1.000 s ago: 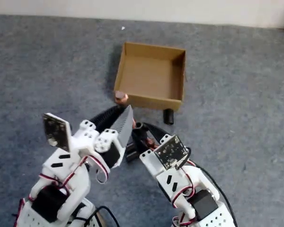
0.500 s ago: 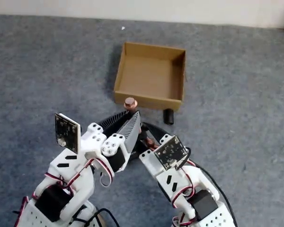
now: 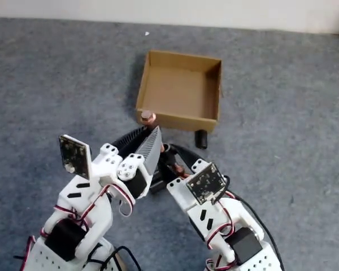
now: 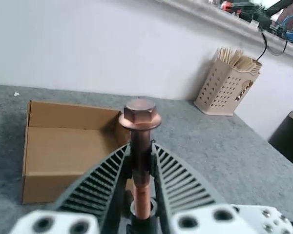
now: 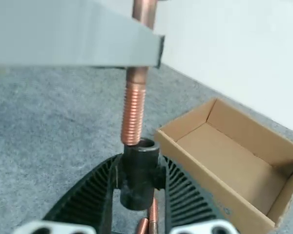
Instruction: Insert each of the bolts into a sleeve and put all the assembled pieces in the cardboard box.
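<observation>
My left gripper (image 4: 140, 151) is shut on a copper bolt (image 4: 140, 117), held upright with its hex head up. In the high view the left gripper (image 3: 150, 131) sits just in front of the cardboard box (image 3: 181, 93), with the bolt head (image 3: 147, 117) by the box's near wall. My right gripper (image 5: 139, 163) is shut on a black sleeve (image 5: 138, 170) that stands upright. The bolt's threaded tip (image 5: 133, 119) hangs right above the sleeve's opening, slightly off to one side. The box (image 5: 234, 161) is empty.
A second black sleeve (image 3: 201, 139) lies on the grey carpet by the box's near right corner. More copper bolts (image 5: 153, 214) lie on the carpet under my right gripper. A beige perforated holder (image 4: 228, 83) full of sticks stands far off by the wall.
My left gripper carried the bolt to the right, then came back a little to the left. The right gripper stayed where it was, still holding the sleeve.
</observation>
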You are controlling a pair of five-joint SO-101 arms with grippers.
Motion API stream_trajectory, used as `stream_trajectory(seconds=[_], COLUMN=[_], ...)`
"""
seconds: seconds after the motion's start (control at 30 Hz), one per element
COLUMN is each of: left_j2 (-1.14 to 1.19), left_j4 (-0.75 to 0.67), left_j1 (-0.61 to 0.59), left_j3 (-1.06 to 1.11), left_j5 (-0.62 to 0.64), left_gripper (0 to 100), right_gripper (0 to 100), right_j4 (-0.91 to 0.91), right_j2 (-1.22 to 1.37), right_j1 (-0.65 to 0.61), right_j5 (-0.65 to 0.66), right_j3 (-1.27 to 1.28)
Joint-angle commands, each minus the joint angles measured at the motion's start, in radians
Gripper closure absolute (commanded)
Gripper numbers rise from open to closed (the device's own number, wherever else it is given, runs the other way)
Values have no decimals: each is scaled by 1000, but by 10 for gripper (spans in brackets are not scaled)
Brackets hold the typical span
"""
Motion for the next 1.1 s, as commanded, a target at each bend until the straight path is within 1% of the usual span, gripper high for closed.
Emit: stream_trajectory(seconds=[0.0,0.13,0.33,0.47,0.6,0.67,0.73,0.8,0.9,1.0,1.07], left_j2=[2,1,1,-13,-105,-160,-199,-216,-208,-208,-209], left_j4=[-72,-89,-77,35,172,229,272,305,342,373,390], left_j1=[16,16,47,113,182,196,193,168,113,76,51], left_j3=[24,24,28,22,30,30,31,25,22,21,21], left_j5=[9,9,9,8,8,-31,-92,-135,-149,-160,-222], left_gripper=[995,995,995,995,995,994,955,873,766,759,758], right_gripper=[994,994,994,994,994,994,994,994,994,994,994], right_j4=[-30,-28,-28,-33,-35,-35,-35,-35,-35,-31,-28], right_j2=[-18,-18,-18,-18,-18,-18,-18,-18,-18,-18,-16], right_j1=[-22,-67,-50,1,15,15,15,16,18,18,18], right_j5=[3,6,6,3,3,2,2,2,2,2,2], right_j3=[-73,-73,-73,-73,-73,-73,-73,-73,-73,-67,-65])
